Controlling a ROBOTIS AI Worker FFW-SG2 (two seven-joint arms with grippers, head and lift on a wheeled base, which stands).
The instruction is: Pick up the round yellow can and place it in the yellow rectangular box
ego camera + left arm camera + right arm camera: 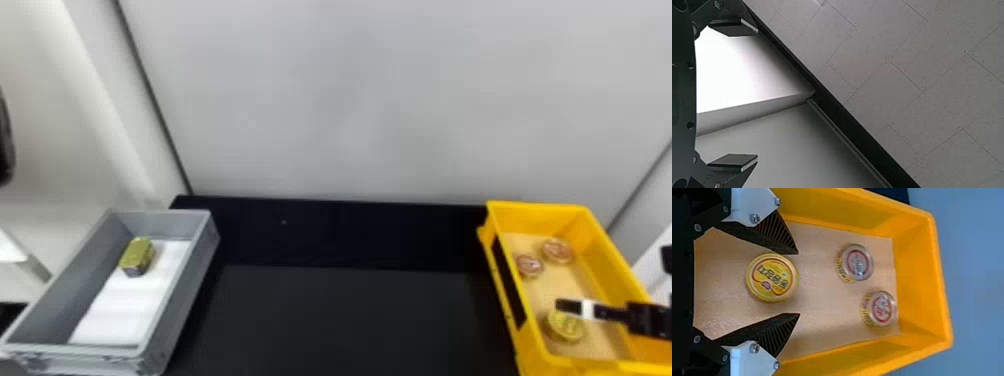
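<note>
- Where we look inside the yellow rectangular box, one round yellow can lies flat.
- Our right gripper, above it: wide open, empty.
- Our left gripper: wide open, empty.

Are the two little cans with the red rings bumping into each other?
Apart. The right wrist view shows a narrow gap, with tan liner between one little can and the other little can.

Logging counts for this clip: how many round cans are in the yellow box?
3. A yellow can shows between the right gripper's open fingers; toward the far end, one can sits by the left wall, another farther back, to its right. The gripper may hide more.
</note>
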